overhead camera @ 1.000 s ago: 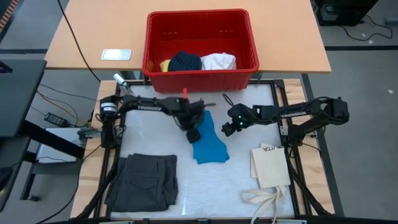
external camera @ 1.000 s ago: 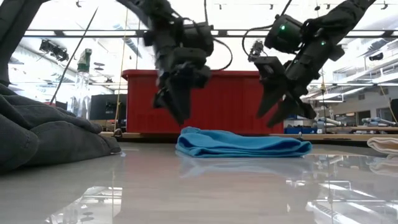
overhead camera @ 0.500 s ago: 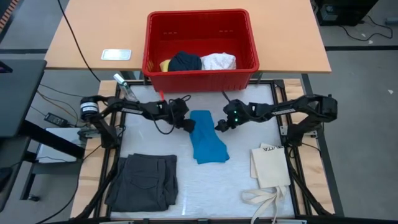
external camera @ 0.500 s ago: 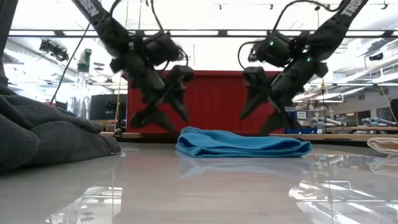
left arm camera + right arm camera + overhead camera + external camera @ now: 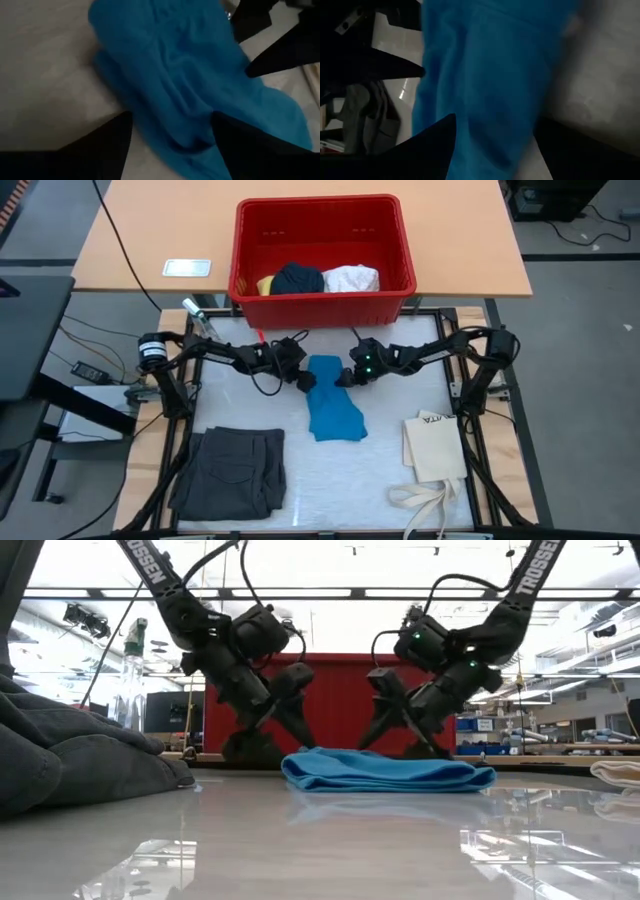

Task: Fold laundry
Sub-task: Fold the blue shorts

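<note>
The bright blue cloth [image 5: 333,405] lies flat mid-table as a long folded strip, low in the low view [image 5: 385,771]. My left gripper [image 5: 303,380] is open at the far left corner of the blue cloth [image 5: 165,75], its fingers straddling that end. My right gripper [image 5: 347,377] is open at the far right corner of the cloth [image 5: 490,75], also straddling it. In the low view both grippers [image 5: 272,740] [image 5: 403,745] slant down to the cloth's far edge. Dark grey cargo shorts [image 5: 232,470] lie folded near the left front. My left gripper has its open fingers [image 5: 240,145] low over the cloth's far left corner [image 5: 200,145], slanting down from the table's left; whether they touch it I cannot tell. My right gripper's open fingers [image 5: 430,145] stand likewise at the far right corner [image 5: 485,145], slanting from the right; touching, I cannot tell.
A red basket [image 5: 322,298] stands beyond the table's far edge, holding yellow, navy and white cloth pieces. A cream tote bag [image 5: 436,452] with long straps lies at the right front. Bare table shows between the shorts and the tote bag.
My left gripper has moved slightly toward the table's far side and come down at the cloth's far left corner. My right gripper has moved left toward the cloth and down to its far right corner. The cloth has stayed flat.
</note>
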